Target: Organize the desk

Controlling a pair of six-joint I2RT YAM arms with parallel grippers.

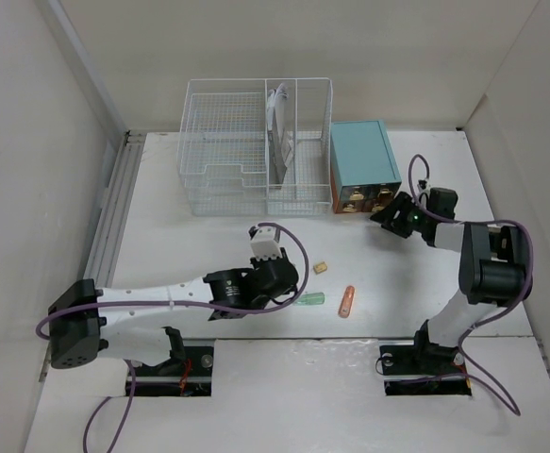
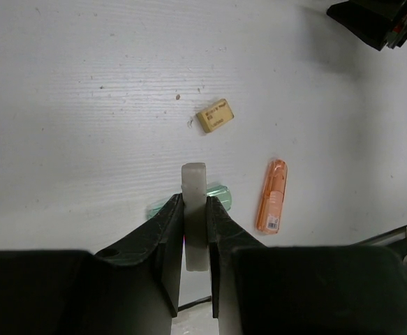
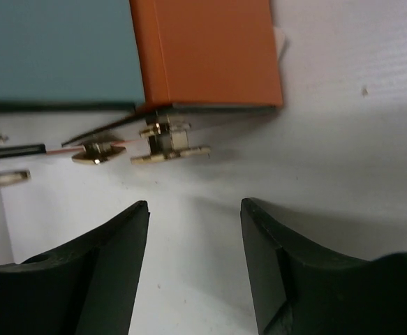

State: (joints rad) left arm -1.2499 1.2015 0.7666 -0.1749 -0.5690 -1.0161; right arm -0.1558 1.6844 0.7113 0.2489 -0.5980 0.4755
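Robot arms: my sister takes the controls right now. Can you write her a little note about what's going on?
Left gripper: shut on a white block, held over the green piece.
Right gripper: open and empty, facing the gold knobs of the teal drawer cabinet.
Loose on the desk: the green piece, a yellow eraser and an orange pen-like piece.
Done: the wire basket holds one white item.
Left: probably stow the block, then the three loose things. Whether a drawer is open, I cannot tell.
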